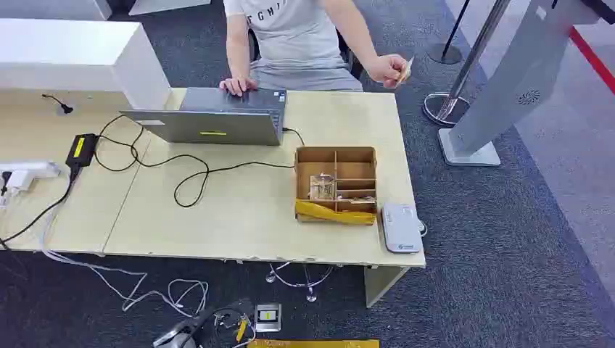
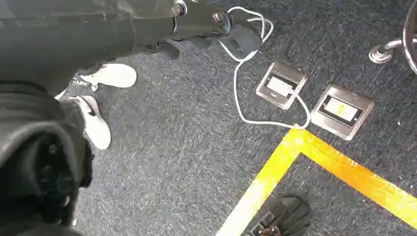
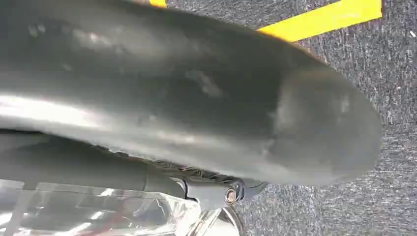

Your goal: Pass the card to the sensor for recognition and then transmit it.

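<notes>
Head view: sensor [image 1: 401, 227] at table [image 1: 239, 217] corner, beside box [image 1: 336, 184].

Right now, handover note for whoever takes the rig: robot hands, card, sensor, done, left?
Left robot hand: hanging over the carpet, fingers open, nothing in it. Right robot hand: close to its wrist camera, grip state unclear, no card visible.
Card: in the person's hand, held out past the table's far right corner.
Sensor: white unit on the table near its right front corner, beside the cardboard box.
Done: nothing yet.
Left: take the card, present it to the sensor, pass it on.
</notes>
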Action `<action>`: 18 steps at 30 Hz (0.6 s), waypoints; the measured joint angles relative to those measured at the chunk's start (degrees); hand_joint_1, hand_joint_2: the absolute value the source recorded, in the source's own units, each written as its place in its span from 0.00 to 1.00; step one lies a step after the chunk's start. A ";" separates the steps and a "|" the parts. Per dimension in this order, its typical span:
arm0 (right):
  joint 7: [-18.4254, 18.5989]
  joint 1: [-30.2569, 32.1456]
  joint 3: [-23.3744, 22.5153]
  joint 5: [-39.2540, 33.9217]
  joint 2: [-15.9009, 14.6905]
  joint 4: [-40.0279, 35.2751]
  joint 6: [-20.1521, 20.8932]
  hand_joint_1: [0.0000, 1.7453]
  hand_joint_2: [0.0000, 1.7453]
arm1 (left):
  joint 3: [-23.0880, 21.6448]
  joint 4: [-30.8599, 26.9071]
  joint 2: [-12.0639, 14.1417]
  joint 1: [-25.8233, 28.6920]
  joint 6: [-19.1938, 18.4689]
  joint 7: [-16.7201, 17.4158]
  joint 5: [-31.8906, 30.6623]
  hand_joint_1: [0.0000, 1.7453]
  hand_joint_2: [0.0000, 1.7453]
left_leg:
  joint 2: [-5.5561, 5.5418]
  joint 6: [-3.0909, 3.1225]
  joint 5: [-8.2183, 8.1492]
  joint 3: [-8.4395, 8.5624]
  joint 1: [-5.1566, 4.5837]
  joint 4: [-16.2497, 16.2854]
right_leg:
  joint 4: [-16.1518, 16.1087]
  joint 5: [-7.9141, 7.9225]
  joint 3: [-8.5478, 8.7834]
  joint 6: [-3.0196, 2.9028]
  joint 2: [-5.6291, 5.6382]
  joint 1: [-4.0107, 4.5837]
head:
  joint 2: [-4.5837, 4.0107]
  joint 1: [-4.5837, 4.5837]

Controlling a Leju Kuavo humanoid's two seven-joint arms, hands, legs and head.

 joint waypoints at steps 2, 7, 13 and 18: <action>-0.11 0.00 0.02 0.00 -0.02 0.00 -0.07 0.00 0.00 | 0.00 0.00 0.00 0.00 -0.24 0.04 -0.02 0.00 0.00 | 0.00 0.00 0.00 0.00 0.00 0.00 | 0.00 0.00 0.00 0.00 0.00 0.00 | 0.00 0.02; 1.16 -0.01 0.02 -1.79 -0.35 0.00 -0.04 0.00 0.00 | 0.07 0.00 0.00 0.00 -0.50 0.30 -0.50 0.00 0.00 | 0.00 0.00 0.00 0.00 0.00 0.00 | 0.00 0.00 0.00 0.00 0.00 0.00 | 0.00 0.00; 1.18 -0.07 -1.25 -9.47 -1.79 0.00 0.37 0.00 0.00 | 0.42 0.00 -0.18 -0.04 -1.09 0.39 -1.09 0.00 0.00 | 0.02 0.00 0.00 -0.01 -0.04 0.00 | 0.00 0.00 0.01 0.01 0.03 -0.04 | 0.00 0.00; -0.44 -1.94 -3.39 -12.64 -6.25 0.00 -0.40 0.00 0.00 | 1.16 0.02 -0.37 -0.03 -1.55 0.59 -1.53 0.00 0.00 | 0.02 0.05 0.03 0.00 -0.11 0.01 | -0.01 0.05 0.02 0.08 0.01 -0.11 | 0.00 0.02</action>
